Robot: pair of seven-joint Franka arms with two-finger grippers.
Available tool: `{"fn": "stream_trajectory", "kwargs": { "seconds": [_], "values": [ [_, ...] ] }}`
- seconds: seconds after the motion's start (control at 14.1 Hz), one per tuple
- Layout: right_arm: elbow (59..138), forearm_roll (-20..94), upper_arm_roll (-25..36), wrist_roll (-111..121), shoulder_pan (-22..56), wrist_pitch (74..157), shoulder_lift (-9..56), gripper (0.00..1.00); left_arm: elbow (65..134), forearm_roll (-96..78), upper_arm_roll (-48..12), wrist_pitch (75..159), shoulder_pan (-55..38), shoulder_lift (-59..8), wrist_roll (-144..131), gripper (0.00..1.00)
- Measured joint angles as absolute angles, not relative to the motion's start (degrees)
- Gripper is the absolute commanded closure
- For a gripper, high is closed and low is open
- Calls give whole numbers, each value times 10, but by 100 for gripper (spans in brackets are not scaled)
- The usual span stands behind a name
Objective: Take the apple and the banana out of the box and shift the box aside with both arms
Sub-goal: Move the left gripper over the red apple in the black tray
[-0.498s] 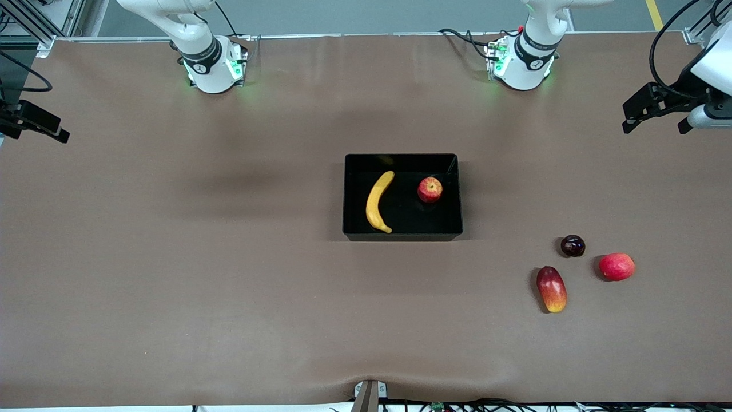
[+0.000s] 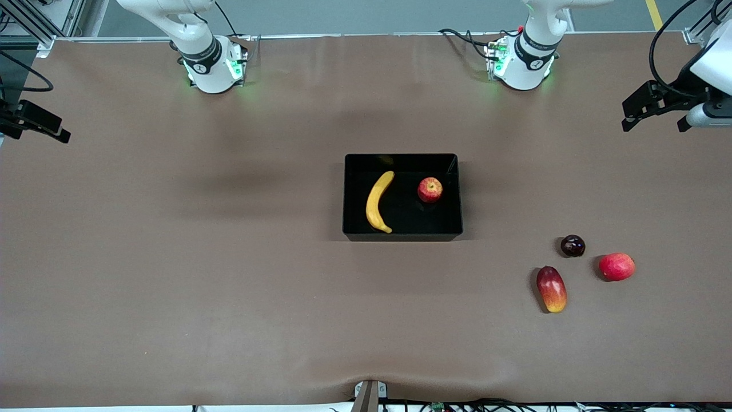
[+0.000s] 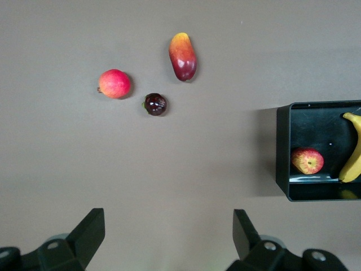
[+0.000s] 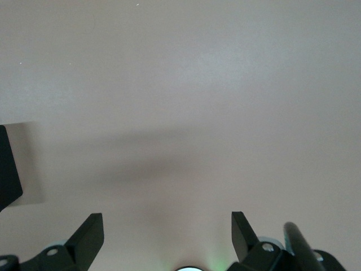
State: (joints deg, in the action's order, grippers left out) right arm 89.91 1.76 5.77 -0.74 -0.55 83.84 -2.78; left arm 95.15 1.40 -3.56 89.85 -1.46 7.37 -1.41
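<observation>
Probably a robotics lab, brown-covered table (image 2: 171, 257), two bolted arm bases, loose cables (image 2: 469, 38), aluminium framing

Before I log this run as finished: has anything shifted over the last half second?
Nothing visibly changed. The banana and apple lie in the black box as before, the three loose fruits sit where they were toward the left arm's end, and both arms wait pulled back at the table's ends, the left gripper and right gripper with jaws open.

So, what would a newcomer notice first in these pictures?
A black tray in the middle of the table, holding a banana and an apple. Three loose fruits lie together toward the left arm's end, nearer the front camera. The left gripper and right gripper are open, high over bare table.
</observation>
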Motion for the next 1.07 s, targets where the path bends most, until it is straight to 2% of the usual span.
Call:
{"fn": "stream_trajectory", "kwargs": {
  "seconds": [0.21, 0.57, 0.93, 1.07],
  "values": [
    [898, 18, 57, -7, -5, 840, -28, 0, 951, 11, -82, 902, -24, 54, -31, 0],
    [898, 18, 56, -7, -5, 841, -28, 0, 963, 11, -153, 958, -30, -12, -105, 0],
    [897, 18, 56, -7, -5, 842, -28, 0, 1069, 11, -229, 1118, -32, -41, -294, 0],
    [897, 18, 56, -7, -5, 842, -28, 0, 1099, 11, -253, 1150, -33, -50, -364, 0]
  ]
}}
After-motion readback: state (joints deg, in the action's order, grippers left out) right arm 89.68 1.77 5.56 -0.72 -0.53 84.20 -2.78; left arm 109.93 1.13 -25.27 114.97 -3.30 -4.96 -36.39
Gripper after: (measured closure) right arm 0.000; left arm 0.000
